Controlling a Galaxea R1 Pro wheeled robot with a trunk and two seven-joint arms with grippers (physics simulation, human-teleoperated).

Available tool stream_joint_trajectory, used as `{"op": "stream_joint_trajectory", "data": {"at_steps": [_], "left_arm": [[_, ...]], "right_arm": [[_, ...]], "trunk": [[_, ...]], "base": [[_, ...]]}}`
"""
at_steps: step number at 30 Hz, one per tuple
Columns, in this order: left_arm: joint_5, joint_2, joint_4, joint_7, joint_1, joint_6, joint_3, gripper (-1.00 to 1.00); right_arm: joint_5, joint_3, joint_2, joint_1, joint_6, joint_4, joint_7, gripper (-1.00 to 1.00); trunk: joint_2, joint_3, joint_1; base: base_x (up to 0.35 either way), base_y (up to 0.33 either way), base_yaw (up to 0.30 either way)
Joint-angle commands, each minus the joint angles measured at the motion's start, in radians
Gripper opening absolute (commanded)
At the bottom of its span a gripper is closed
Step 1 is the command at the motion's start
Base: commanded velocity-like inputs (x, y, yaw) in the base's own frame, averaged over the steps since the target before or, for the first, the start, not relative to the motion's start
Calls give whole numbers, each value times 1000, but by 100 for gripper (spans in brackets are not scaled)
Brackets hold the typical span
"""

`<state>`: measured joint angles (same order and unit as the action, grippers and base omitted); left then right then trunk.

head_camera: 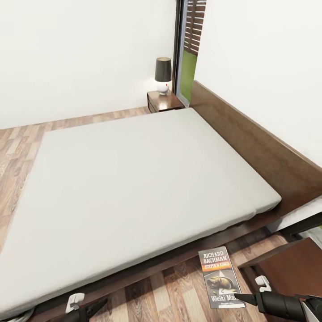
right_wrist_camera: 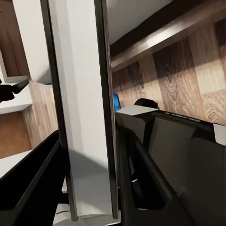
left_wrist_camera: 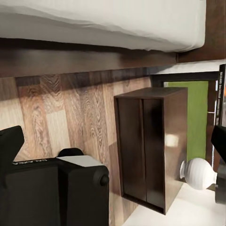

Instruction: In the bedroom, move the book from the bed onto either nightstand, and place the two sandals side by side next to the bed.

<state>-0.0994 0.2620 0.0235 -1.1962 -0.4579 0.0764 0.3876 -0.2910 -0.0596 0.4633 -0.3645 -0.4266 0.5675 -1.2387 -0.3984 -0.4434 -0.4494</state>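
The book, dark with an orange band and "Richard Bachman" in white, hangs flat above the wooden floor beside the bed. My right gripper is shut on its near edge. In the right wrist view the book stands edge-on between the black fingers. My left gripper is low at the bed's near edge, and its fingers are spread wide apart with nothing between them. One nightstand stands ahead of it. A bright blue sliver lies on the floor; I cannot tell if it is a sandal.
A nightstand with a dark-shaded lamp stands beyond the bed's far side by the window. The near nightstand is right of the book; a white lamp base rests on it. The brown headboard runs along the right wall.
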Motion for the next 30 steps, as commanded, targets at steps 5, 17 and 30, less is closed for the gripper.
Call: {"op": "stream_joint_trajectory", "data": {"at_steps": [5,17,30], "left_arm": [[-10,0,-2,-2,-1,8,-9,100],[-10,0,-2,-2,-1,8,-9,100],[-10,0,-1,-1,-1,8,-10,100]], "right_arm": [[-9,-6,1,-1,-9,0,1,-100],[-8,-6,1,-1,-9,0,1,-100],[-8,-6,1,-1,-9,0,1,-100]], "trunk": [[-2,7,-1],[-2,26,-1],[-2,46,-1]], "base": [[0,0,0],[0,0,0],[0,0,0]]}}
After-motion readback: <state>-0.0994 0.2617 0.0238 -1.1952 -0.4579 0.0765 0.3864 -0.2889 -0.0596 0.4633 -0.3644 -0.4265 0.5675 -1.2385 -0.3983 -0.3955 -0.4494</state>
